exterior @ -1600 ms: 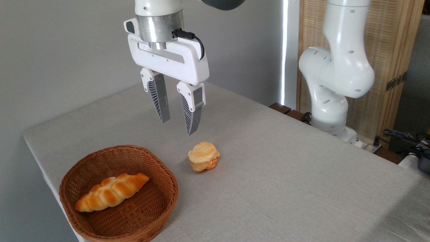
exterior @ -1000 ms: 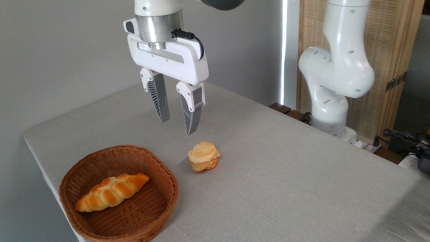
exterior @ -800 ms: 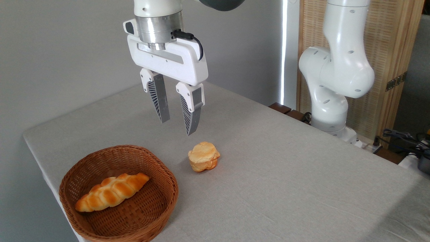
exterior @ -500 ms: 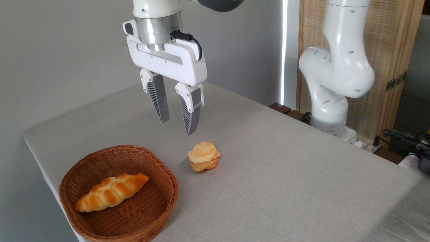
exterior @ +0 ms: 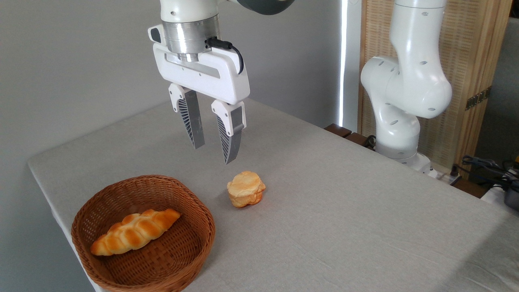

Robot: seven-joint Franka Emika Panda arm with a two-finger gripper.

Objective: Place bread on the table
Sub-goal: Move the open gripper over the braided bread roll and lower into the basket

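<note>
Fixed camera view. The desk (exterior: 324,227) is covered in a plain light grey cloth and runs from the near right to the far left. A brown wicker basket (exterior: 190,243) sits on it at the near left corner. The loaf (exterior: 135,232), braided and golden-orange, lies inside the basket on its floor, aslant, with its near end toward the left rim and its far end pointing right. A small round bun (exterior: 246,189) rests on the cloth just right of the basket, apart from its rim. The arm's white base and lower links (exterior: 405,93) stand at the far right edge of the desk, in front of a slatted wooden screen (exterior: 466,61). Dark cables (exterior: 486,166) lie at the far right, off the desk edge. Nothing lies over the loaf; the basket's wall surrounds it on all sides, and the space above it is open.

The pincer (exterior: 214,154) hangs in the air, fingers pointing down, well above the desk. It stands over the cloth beyond the basket's far rim and to the left of the bun, touching neither. Its jaws are fully open, and nothing is between them. A black cable loops at the wrist above it.

Against the earliest frame, the pincer has stayed practically in place; the jaw gap looks unchanged. The loaf, basket and bun lie where they lay before.
</note>
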